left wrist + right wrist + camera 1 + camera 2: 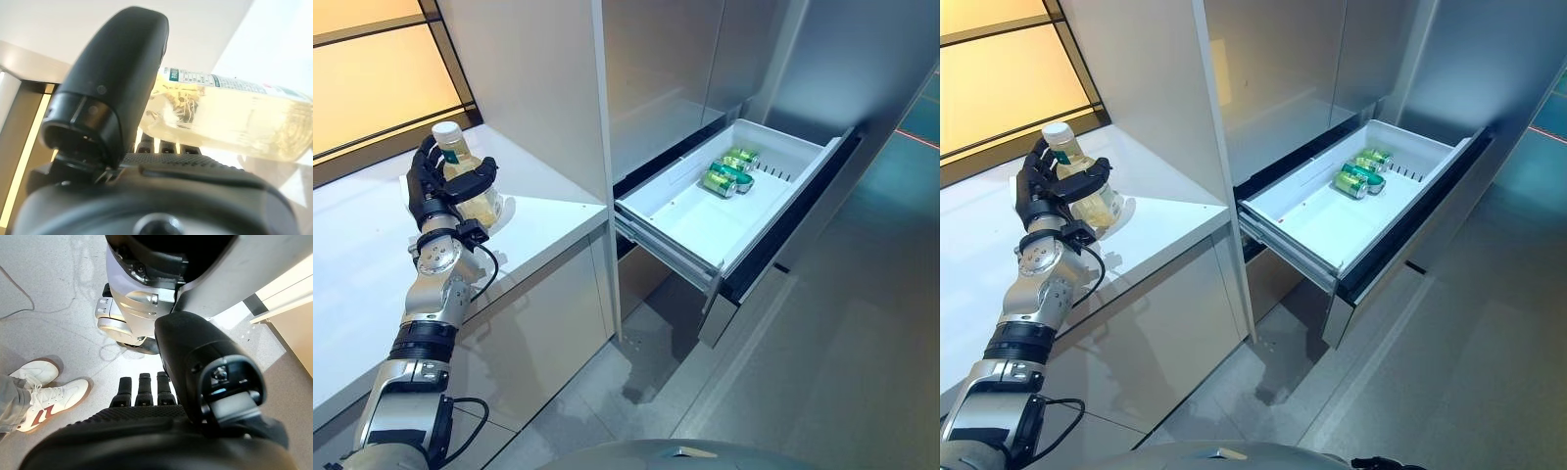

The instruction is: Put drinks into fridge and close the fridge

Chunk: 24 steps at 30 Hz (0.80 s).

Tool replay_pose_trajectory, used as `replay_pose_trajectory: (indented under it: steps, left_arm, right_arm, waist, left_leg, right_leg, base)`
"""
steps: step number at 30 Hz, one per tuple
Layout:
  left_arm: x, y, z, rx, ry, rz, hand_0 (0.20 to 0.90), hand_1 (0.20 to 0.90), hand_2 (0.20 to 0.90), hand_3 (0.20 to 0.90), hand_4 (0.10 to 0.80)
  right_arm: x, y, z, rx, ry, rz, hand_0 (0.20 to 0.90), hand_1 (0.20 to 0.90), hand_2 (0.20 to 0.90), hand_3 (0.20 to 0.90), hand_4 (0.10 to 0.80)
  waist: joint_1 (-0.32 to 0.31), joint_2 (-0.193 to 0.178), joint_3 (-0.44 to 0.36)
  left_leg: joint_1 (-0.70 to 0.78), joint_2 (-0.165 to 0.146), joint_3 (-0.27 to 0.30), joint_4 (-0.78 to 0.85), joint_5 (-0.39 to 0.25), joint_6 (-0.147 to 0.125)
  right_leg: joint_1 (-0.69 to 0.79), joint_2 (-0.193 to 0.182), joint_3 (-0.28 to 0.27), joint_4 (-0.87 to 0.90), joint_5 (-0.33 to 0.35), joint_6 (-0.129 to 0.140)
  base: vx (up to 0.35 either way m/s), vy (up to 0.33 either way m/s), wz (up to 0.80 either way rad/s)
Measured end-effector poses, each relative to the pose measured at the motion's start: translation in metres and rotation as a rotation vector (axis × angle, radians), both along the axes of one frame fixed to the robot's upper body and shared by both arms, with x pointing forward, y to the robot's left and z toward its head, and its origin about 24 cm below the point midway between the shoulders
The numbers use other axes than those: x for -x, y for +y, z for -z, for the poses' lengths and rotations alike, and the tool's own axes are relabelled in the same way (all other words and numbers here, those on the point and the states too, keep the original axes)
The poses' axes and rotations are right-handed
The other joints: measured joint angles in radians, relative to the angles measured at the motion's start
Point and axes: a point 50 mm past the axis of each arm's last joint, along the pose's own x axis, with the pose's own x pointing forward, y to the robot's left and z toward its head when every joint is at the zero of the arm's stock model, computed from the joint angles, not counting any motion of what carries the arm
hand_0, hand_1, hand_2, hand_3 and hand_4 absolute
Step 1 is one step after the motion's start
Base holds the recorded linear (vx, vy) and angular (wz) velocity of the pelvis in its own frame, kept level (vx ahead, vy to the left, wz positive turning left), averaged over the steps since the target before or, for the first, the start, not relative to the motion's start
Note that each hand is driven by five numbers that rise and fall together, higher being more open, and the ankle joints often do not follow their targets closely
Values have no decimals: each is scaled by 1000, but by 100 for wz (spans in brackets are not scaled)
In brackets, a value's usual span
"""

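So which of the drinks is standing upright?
The bottle, by the open left hand on the counter. The green cans lie on their sides in the open drawer.

One bottle (462,174), three green cans (729,173)

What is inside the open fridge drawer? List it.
Green cans lie on their sides in the far end of the white drawer; the exact count is hard to tell. The rest of its floor is bare. The cavity behind the drawer is dark and hidden.
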Motion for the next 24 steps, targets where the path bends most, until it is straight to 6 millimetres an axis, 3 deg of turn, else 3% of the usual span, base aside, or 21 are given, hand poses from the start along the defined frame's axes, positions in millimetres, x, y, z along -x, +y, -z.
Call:
replay_pose_trajectory:
  steps: [1,2,4,6,7,24]
  left_arm:
    - [0,0,0,0,1,-1,794,794,794,776,676]
    - [0,0,0,0,1,-1,639,639,639,595,495]
    - [0,1,0,5,1,0,531,531,531,469,369]
    - [0,1,1,6,3,2,321,321,321,225,125]
    - [0,2,2,7,9,1,300,300,300,200,100]
    - [1,7,1,20,11,-4,300,300,300,200,100]
  right_arm:
    - [0,0,0,0,0,0,900,900,900,900,800]
    - [0,0,0,0,0,0,900,900,900,900,800]
    - [0,0,0,0,1,0,900,900,900,900,800]
    - [0,0,0,0,2,-1,900,900,900,900,800]
    - [0,0,0,0,2,-3,900,900,900,900,800]
    - [2,0,0,-1,7,-10,900,900,900,900,800]
  waist:
    - [-3,0,0]
    - [-4,0,0]
    - [-4,0,0]
    - [-4,-1,-1]
    - [-4,-1,-1]
    - [-6,-5,-4]
  left_leg:
    - [0,0,0,0,0,0]
    - [0,0,0,0,0,0]
    - [0,0,0,0,0,0]
    - [0,0,1,0,0,0]
    - [1,0,1,0,0,0]
    - [1,0,5,0,-2,0]
  right_leg:
    - [0,0,0,0,0,0]
    - [0,0,0,0,0,0]
    - [0,0,0,0,0,0]
    - [0,0,1,0,0,0]
    - [0,0,1,0,0,0]
    - [-1,0,7,0,1,0]
  base:
    - [0,0,0]
    - [0,0,0]
    - [0,0,0]
    - [0,0,0]
    - [0,0,0]
    - [0,0,0]
